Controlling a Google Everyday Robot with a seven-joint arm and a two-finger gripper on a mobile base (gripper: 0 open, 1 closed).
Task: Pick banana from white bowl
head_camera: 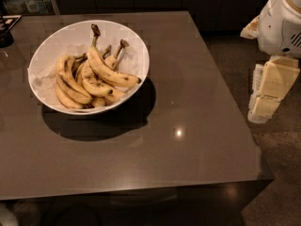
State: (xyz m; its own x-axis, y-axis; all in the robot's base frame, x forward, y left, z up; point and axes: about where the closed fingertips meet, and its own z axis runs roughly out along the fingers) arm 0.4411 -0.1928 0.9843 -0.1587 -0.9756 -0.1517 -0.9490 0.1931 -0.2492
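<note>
Lying on top of the pile in the white bowl (55, 45), the banana (105, 69) is the longest fruit there. Its long stem with the dark cap points to about twelve o'clock, up against the bowl's far wall. Its speckled body curves down and round, so that the browned tip ends near four o'clock, close to the rim. It rests across the shorter bananas (70, 84), which crowd the bowl from six to nine o'clock. Two more stems stick up just beside it, toward one o'clock.

The bowl stands on the dark table (197, 149), toward ten o'clock on the tabletop, and throws a heavy shadow toward five o'clock. A small glint of light (178, 132) shows on the surface between the bowl and the table's near right corner.

The gripper (264, 108) hangs off the table, past its right edge at about three o'clock from the bowl. It sits below the white arm housing (281, 25), with the speckled floor (282, 182) behind it. It is a cream-coloured block pointing downward, and it is spread wide open. It holds nothing that can be seen. From the gripper the banana lies at roughly nine to ten o'clock, well apart from it, with a wide stretch of tabletop between them. A dark object (5, 34) sits at the table's far left edge.
</note>
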